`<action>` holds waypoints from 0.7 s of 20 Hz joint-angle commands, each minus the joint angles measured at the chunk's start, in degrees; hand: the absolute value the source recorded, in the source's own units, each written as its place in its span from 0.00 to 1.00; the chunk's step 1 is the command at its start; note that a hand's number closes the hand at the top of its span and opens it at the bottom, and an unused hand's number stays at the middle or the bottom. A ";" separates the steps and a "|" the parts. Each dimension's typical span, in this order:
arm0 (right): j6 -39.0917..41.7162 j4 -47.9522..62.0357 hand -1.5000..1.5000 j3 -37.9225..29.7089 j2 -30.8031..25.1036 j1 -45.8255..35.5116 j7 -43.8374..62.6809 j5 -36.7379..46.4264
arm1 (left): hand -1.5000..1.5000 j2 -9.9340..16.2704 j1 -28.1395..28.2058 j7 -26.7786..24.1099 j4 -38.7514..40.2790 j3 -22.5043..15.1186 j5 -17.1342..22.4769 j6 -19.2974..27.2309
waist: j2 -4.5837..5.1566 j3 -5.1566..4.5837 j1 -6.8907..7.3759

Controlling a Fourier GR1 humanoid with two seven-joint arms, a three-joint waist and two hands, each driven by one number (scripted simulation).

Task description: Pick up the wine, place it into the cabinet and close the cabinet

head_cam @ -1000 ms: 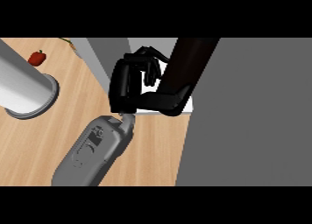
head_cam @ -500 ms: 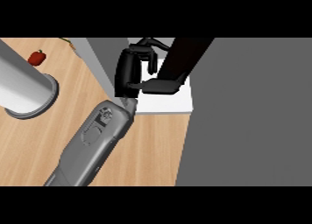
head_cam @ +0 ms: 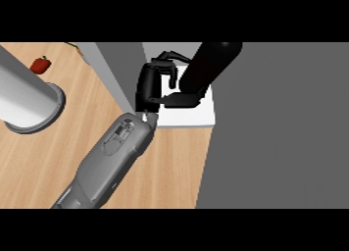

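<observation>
1. A small red pepper (head_cam: pixel 40 64) lies near the desk's (head_cam: pixel 54 157) far left corner.
2. A grey cylinder (head_cam: pixel 18 100) stands upright at the left edge.
3. A grey forearm (head_cam: pixel 109 162) crosses the desk toward its far edge.
4. The left hand (head_cam: pixel 150 86), fingers curled, grasps the dark wine (head_cam: pixel 206 68) over the cabinet's (head_cam: pixel 112 73) white shelf (head_cam: pixel 195 117).

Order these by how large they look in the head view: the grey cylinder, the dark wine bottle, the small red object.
1. grey cylinder, largest, though it may simply be nearer the camera
2. wine bottle
3. red object, clearly smallest
</observation>
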 commanded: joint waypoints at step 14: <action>0.21 -3.17 0.00 -1.48 1.46 1.34 0.24 -5.09 | 1.00 -0.06 -0.68 -14.40 19.44 -7.01 8.48 2.58 | 0.23 -0.02 -0.73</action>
